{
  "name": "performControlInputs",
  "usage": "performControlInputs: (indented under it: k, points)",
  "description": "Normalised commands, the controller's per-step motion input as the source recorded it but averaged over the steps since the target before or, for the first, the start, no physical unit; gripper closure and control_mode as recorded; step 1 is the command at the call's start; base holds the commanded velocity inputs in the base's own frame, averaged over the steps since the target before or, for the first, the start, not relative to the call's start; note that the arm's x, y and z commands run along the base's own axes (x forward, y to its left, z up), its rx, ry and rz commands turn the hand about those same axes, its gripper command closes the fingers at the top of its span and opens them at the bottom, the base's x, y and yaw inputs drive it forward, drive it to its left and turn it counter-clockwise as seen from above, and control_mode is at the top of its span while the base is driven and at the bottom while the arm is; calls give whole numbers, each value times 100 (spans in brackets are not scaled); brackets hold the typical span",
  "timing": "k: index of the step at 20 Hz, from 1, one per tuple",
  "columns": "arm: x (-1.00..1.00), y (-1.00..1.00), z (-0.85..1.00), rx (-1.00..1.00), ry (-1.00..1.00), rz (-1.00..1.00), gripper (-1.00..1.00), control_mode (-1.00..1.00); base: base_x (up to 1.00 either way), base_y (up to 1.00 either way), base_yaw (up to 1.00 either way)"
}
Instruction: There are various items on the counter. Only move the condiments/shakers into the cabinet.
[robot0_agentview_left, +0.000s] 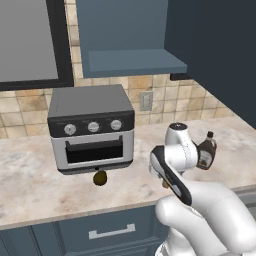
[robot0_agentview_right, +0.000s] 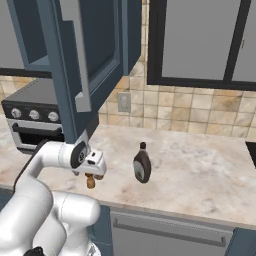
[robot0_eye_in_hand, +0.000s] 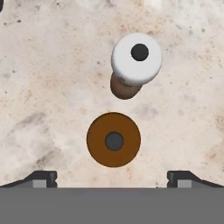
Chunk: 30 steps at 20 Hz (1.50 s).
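1. Shakers stand upright on the bench (robot0_agentview_left: 30, 175), seen from straight above in the hand view: we see the brown-topped shaker (robot0_eye_in_hand: 113, 140) nearer the gripper (robot0_eye_in_hand: 113, 177) and the white-topped shaker (robot0_eye_in_hand: 136, 59) just beyond it, close together but not touching.
2. We see the gripper's two dark fingertips (robot0_eye_in_hand: 43, 177) set wide apart at the bottom of the hand view, one on each side of the brown-topped shaker, with nothing clamped between them.
3. In the right base view we make out one shaker's wooden body under the robot's hand, near the front edge of the bench; which of the two it is we cannot tell.
4. We find the syrup bottle (robot0_agentview_right: 142, 164) upright on the bench, near the robot's hand on its right, apart from the shakers.
5. We see the small round fruit (robot0_agentview_left: 100, 177) lying on the bench just in front of the toaster oven (robot0_agentview_left: 91, 127), well apart from the bottle.
6. We see the cabinet (robot0_agentview_left: 135, 62) on the wall above the toaster oven with its door (robot0_agentview_right: 75, 60) swung open; the part of its shelf floor that we can see carries nothing.
7. We see the drawers (robot0_agentview_left: 110, 231) below the bench closed.
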Motion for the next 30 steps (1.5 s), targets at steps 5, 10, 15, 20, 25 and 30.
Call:
performControlInputs:
  k: [5,10,15,20,25,30]
  points:
    - [9,-1,0,0,0,0,-100,-100,0,0,0]
    - [16,0,-6,0,-1,0,-100,-100,0,0,0]
    - [14,0,-14,0,-2,0,-100,-100,0,0,0]
    - [1,4,-22,0,-2,0,-100,-100,0,0,0]
    - [0,2,-22,0,-3,0,-100,-100,0,0,0]
    - [0,1,-14,0,0,0,100,-100,0,0,0]
